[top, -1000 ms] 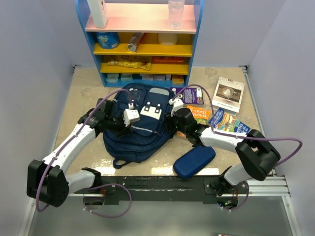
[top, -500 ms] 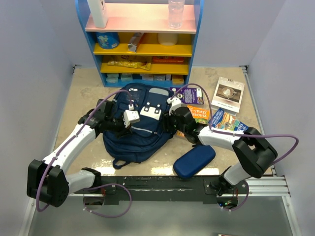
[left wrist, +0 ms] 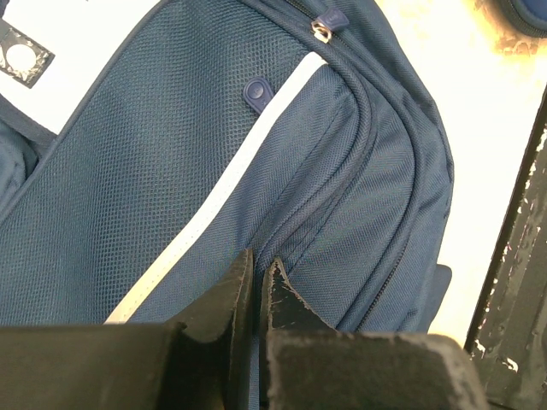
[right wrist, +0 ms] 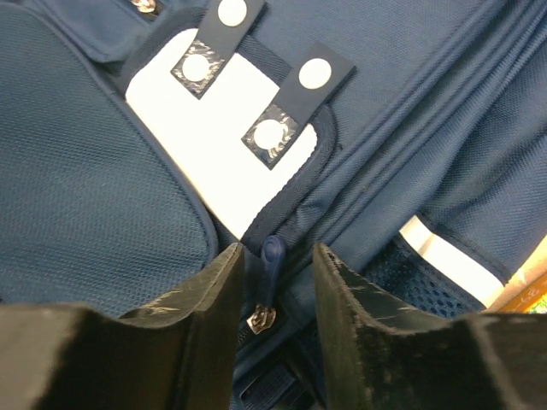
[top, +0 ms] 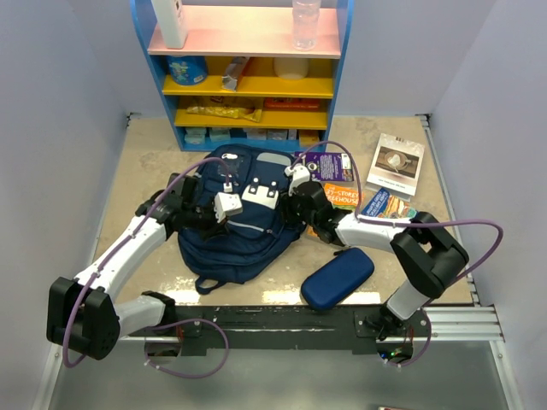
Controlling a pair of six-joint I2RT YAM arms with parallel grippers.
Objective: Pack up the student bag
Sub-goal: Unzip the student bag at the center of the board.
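The student bag (top: 235, 231), navy blue with a light stripe, lies flat in the middle of the table. My left gripper (top: 224, 207) rests on its front pocket. In the left wrist view its jaws (left wrist: 260, 258) are pressed together on a fold of the bag's fabric (left wrist: 171, 154) beside the stripe (left wrist: 231, 171). My right gripper (top: 292, 198) is at the bag's right edge. In the right wrist view it (right wrist: 275, 249) is open, with a blue zipper pull (right wrist: 273, 256) standing between the fingers, below the white label patch (right wrist: 214, 145).
A dark blue zip case (top: 338, 279) lies near the front right. Colourful books (top: 342, 196) and a white book (top: 396, 162) lie to the right of the bag. A blue shelf unit (top: 248, 77) with snacks and bottles stands at the back.
My right arm has shifted left, its gripper drawing closer onto the bag's right edge. The left arm and the bag have not moved.
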